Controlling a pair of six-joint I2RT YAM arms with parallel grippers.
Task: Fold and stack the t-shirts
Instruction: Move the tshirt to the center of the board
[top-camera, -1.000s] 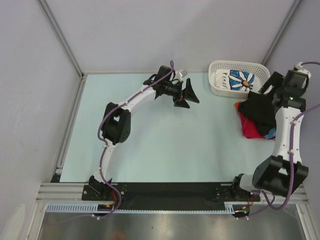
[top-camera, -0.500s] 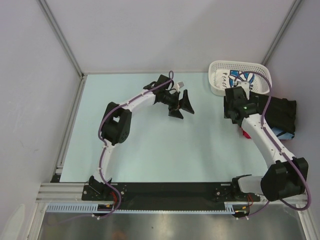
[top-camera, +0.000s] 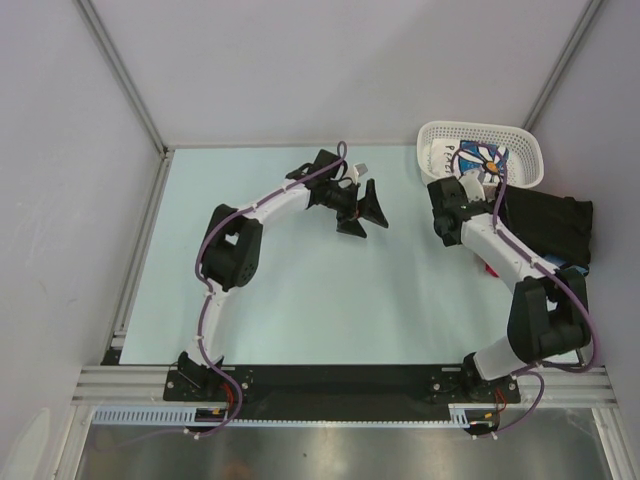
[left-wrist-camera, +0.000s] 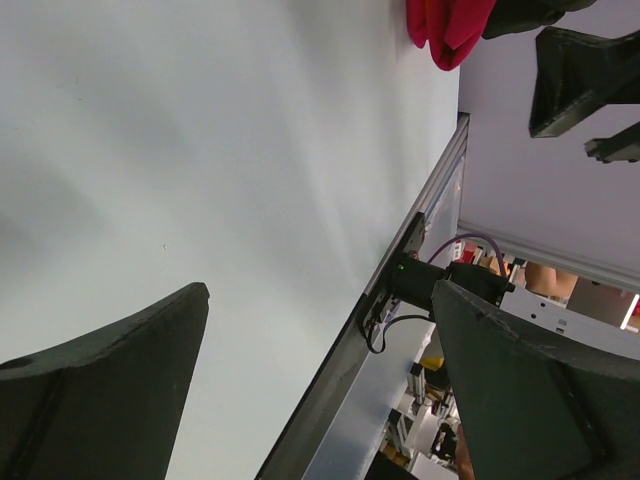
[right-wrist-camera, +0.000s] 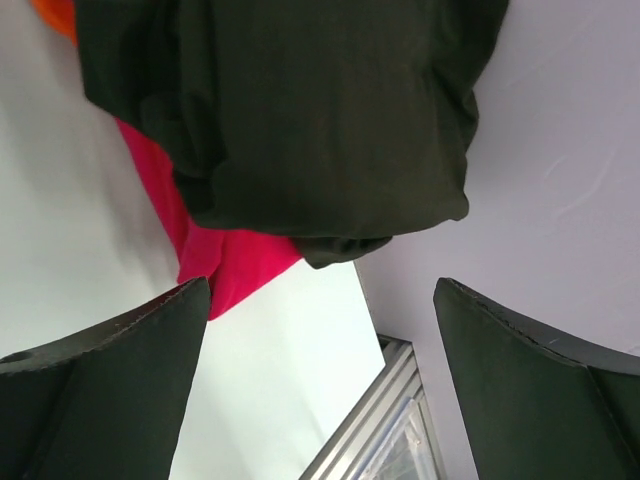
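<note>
T-shirts (top-camera: 548, 222) lie piled beside right end effector (right-wrist-camera: 315, 300).

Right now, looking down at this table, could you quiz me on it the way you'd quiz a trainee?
1. True or false: the white basket is empty.
2. Beside the basket, which shirt lies on top? A red, B black, C white.
3. Fill in: the left jaws and right jaws both stand ___, holding nothing.
Key: 1 false, a daisy-print shirt lies in it. 2 B, the black shirt covers the red shirt. 3 open.
</note>
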